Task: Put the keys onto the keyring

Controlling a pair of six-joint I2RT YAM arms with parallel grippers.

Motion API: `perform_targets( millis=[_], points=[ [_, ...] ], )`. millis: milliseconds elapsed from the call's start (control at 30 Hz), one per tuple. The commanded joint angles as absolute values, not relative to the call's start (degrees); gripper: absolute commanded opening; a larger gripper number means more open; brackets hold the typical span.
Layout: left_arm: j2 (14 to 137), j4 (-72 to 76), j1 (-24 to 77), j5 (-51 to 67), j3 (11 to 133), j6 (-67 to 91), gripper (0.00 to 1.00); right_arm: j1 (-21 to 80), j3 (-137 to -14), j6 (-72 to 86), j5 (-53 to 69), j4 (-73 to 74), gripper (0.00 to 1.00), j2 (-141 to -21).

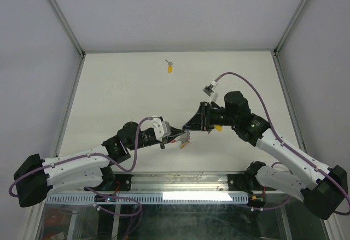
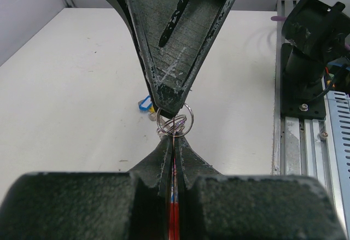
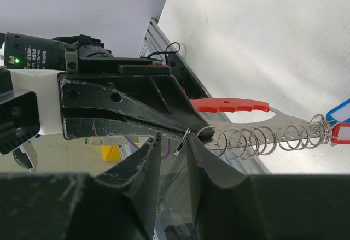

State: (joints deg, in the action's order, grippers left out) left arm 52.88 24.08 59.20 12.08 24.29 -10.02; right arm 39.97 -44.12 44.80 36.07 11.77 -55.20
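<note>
My left gripper (image 1: 183,139) (image 2: 175,139) is shut on the keyring's red plastic strip (image 2: 174,212), holding it above the table. The strip (image 3: 232,105) and its chain of silver wire rings (image 3: 257,140) (image 2: 175,122) also show in the right wrist view. A blue-tagged key (image 3: 339,110) (image 2: 145,104) and a red-tagged one (image 3: 343,132) hang at the chain's far end. My right gripper (image 1: 187,126) (image 3: 174,140) meets the left tip to tip, jaws a little apart, with the end ring (image 3: 183,141) between its fingertips. A yellow-headed key (image 1: 170,68) lies alone on the far table.
The white table (image 1: 120,98) has walls at the back and both sides. A metal rail (image 1: 180,181) with both arm bases runs along the near edge. The right arm's base (image 2: 309,59) stands to the right of my left gripper.
</note>
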Motion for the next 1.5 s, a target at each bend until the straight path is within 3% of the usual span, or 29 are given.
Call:
perform_targets(
  millis=[0, 367, 1000, 1267, 1467],
  points=[
    [52.4, 29.2, 59.3, 13.0, 25.6, -10.4, 0.0, 40.3, -44.1, 45.0, 37.2, 9.1, 0.27, -54.4],
    [52.5, 28.7, 59.2, 12.7, 25.9, -10.6, 0.0, 40.4, -46.5, 41.7, 37.1, 14.6, 0.24, -56.2],
    [52.9, 27.2, 59.2, 11.7, 26.5, -11.3, 0.0, 40.7, -50.6, 34.0, 35.7, 19.7, 0.0, -57.9],
    [53.4, 25.9, 59.2, 10.4, 27.2, -10.6, 0.0, 41.5, -53.4, 28.9, 33.1, 20.3, 0.0, -58.3],
    [53.9, 25.4, 59.3, 10.4, 27.8, -10.2, 0.21, 43.0, -55.2, 25.7, 28.1, 20.4, 0.0, -57.7]
  ],
)
